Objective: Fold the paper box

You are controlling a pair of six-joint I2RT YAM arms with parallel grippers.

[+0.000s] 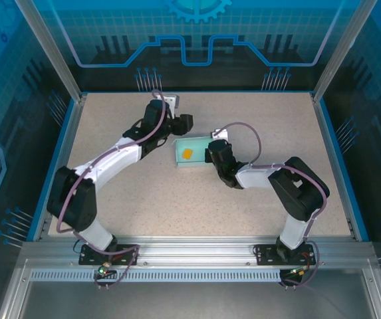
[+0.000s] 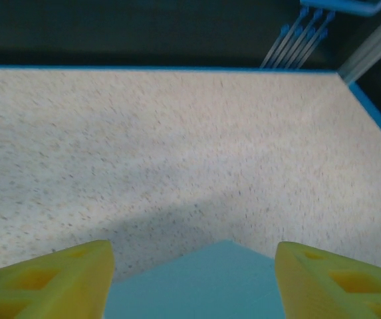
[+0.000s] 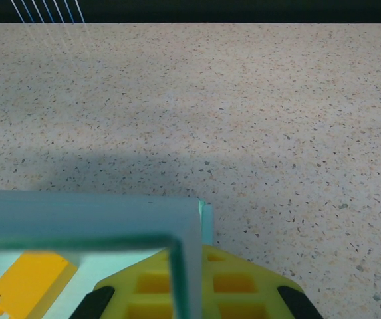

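The paper box [image 1: 193, 163] is light teal card with raised walls, lying mid-table with a small orange piece [image 1: 187, 154] inside it. My right gripper [image 1: 212, 152] is at its right wall. In the right wrist view the yellow fingers [image 3: 243, 286] are shut on that upright wall of the box [image 3: 84, 216], one on each side, with the orange piece [image 3: 27, 279] on the floor inside. My left gripper [image 1: 184, 123] hovers just beyond the box's far edge. Its yellow fingers [image 2: 50, 282] stand wide apart, open, and a corner of the box [image 2: 203, 286] shows between them.
The speckled beige table [image 1: 143, 199] has blue edging and a raised frame around it. Beyond the far edge [image 2: 177, 68] stands a dark back wall. Bare tabletop stretches away from the box on all sides.
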